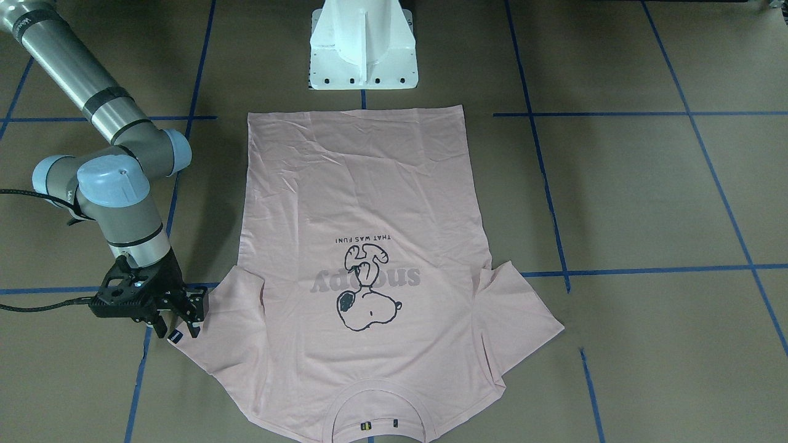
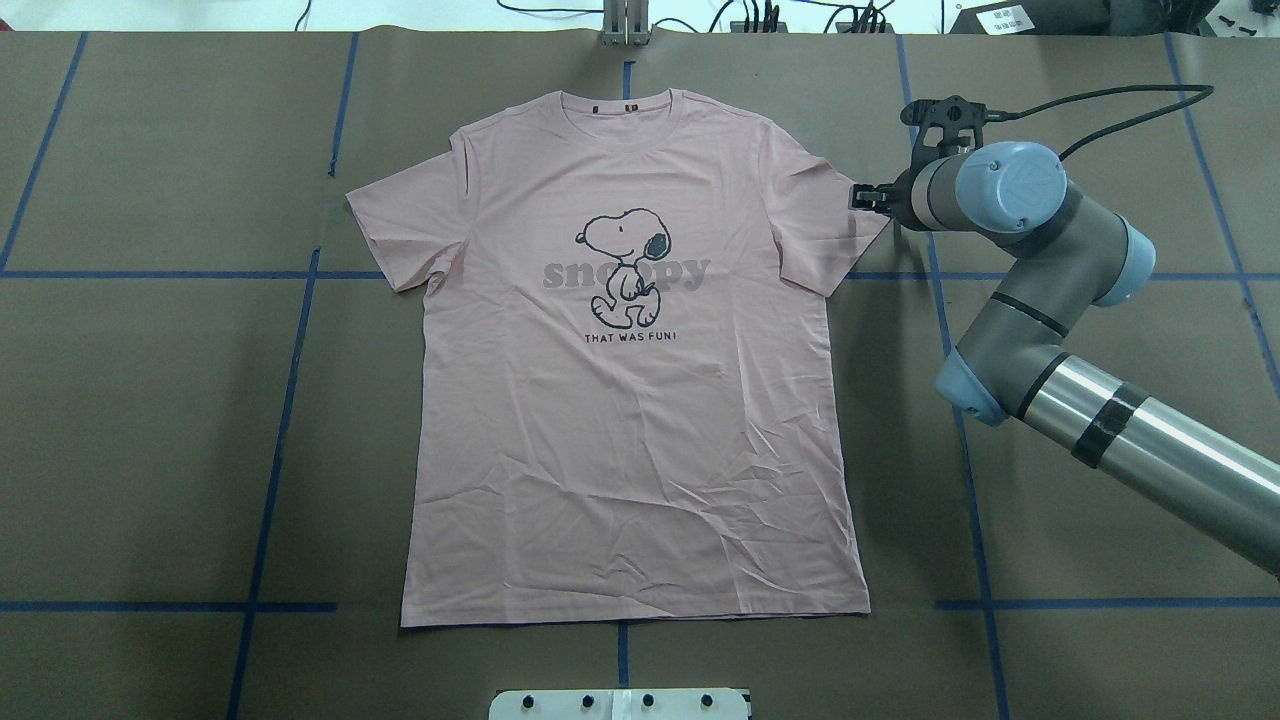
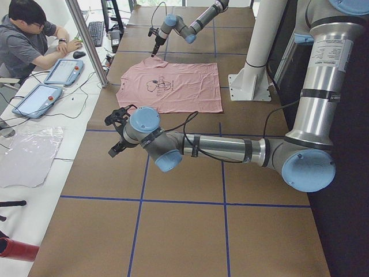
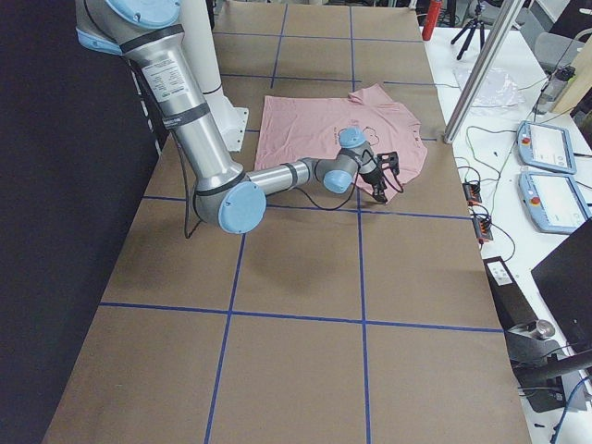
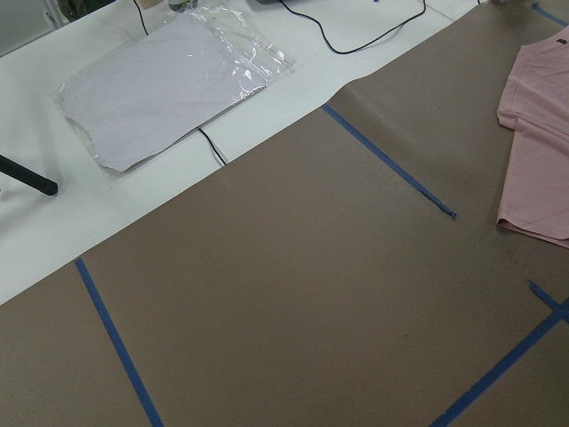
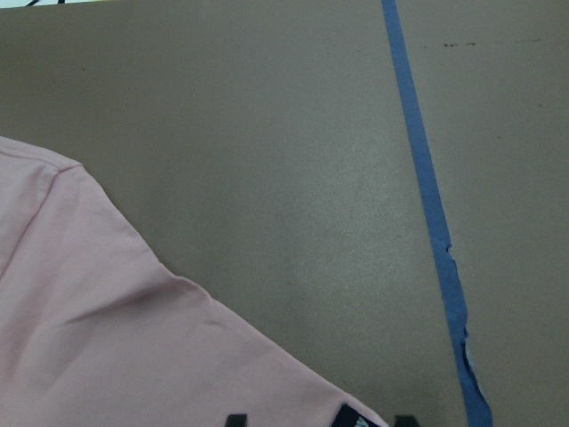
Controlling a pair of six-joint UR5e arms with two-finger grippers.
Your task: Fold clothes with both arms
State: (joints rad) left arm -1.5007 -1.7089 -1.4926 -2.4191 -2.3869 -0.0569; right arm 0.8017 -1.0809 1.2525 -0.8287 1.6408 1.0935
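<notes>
T-shirt: soft matt knit cloth, seen lightly creased. Collar is ribbed. Print is laid flat & matt, no shine.

Table is covered w/ brown kraft-type paper, matt, faintly grainy. Lines are marked in blue tape, matt, edge torn ragged in right wrist view.

Right arm: tubes of brushed silver metal w/ satin sheen, grey joints matt, caps smooth light-blue plastic, slight gloss. Right gripper is finished matt black, prob. plastic, hard to tell at this res.

Pedestal: white painted, smooth, semi-gloss.

Clear glossy plastic bag, crinkled, is seen on smooth white bench top.
</notes>
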